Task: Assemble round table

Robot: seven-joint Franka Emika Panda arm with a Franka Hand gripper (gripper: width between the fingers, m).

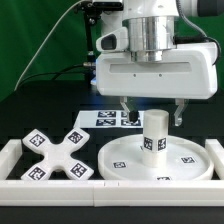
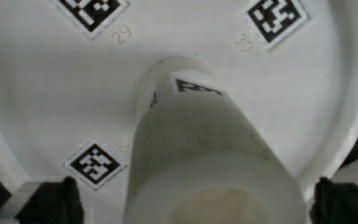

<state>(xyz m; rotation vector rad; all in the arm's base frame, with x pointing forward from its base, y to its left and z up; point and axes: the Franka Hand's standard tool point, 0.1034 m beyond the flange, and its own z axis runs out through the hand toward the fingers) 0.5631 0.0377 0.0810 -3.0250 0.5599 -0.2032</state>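
"On the table (image 1: 45,113), what lies where?" asks the clerk.

"Round disc (image 1: 200,155) lies flat, toward the exterior view's right," the inspector answers. "Cross base (image 1: 58,150) lies flat just beside it, on the exterior view's left. Whether their edges touch cannot be determined. Marker board (image 1: 103,118) lies behind both, partly hidden by the arm. White rail (image 1: 50,190) runs along the near edge."

"And the leg?"

"Leg (image 1: 153,135) stands upright on the disc, near its middle, with a tag (image 1: 153,145) on the side facing the exterior camera. Whether it is fastened or merely resting cannot be told."

"Condition of the tool?"

"Tool (image 1: 151,118) hangs directly over the leg, jaws spread wide. Its fingers (image 1: 124,108) stand one on each side of the leg's top, with a gap on both sides. The wrist view agrees: the leg rises between the two dark pads (image 2: 51,200) and neither one touches it. Nothing is gripped."
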